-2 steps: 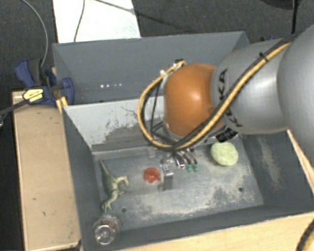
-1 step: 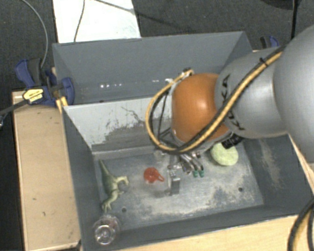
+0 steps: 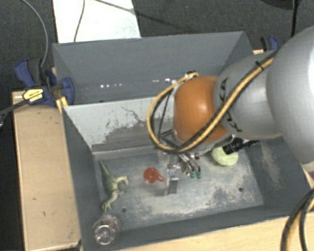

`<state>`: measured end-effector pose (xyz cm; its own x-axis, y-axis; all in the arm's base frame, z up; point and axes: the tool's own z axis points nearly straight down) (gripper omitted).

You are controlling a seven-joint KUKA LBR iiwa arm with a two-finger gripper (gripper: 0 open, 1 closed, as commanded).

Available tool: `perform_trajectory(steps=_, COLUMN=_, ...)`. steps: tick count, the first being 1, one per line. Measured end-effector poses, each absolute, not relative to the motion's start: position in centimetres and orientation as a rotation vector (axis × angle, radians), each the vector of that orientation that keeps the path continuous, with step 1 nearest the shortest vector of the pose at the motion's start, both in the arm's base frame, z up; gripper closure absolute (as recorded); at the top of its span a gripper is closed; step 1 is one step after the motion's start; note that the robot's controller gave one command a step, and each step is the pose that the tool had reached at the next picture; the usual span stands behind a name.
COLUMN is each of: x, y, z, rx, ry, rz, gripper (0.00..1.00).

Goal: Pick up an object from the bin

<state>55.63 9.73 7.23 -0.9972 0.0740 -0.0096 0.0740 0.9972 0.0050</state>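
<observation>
My gripper [image 3: 172,184] hangs low over the middle of the bin floor, under the orange wrist cover. Just to its left lies a small red rounded object [image 3: 151,176], close beside the fingers but not between them. A pale green ball [image 3: 225,156] lies to the gripper's right, partly hidden by the arm. Nothing shows between the fingers.
A green toy dinosaur [image 3: 112,188] lies at the left of the bin floor. A clear round glass-like object [image 3: 105,232] sits in the front left corner. The arm covers the right side of the bin.
</observation>
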Motion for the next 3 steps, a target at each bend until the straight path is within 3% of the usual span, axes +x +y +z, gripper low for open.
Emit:
perform_trajectory(steps=1, x=55.8, y=10.5, z=7.0, rx=0.161, ry=3.129, rz=0.006, gripper=0.0)
perform_trajectory(steps=2, x=56.2, y=12.8, z=7.2, rx=0.246, ry=3.117, rz=0.013, gripper=1.0)
perform_trajectory(steps=3, x=56.2, y=12.8, z=7.2, rx=0.247, ry=3.117, rz=0.013, gripper=1.0)
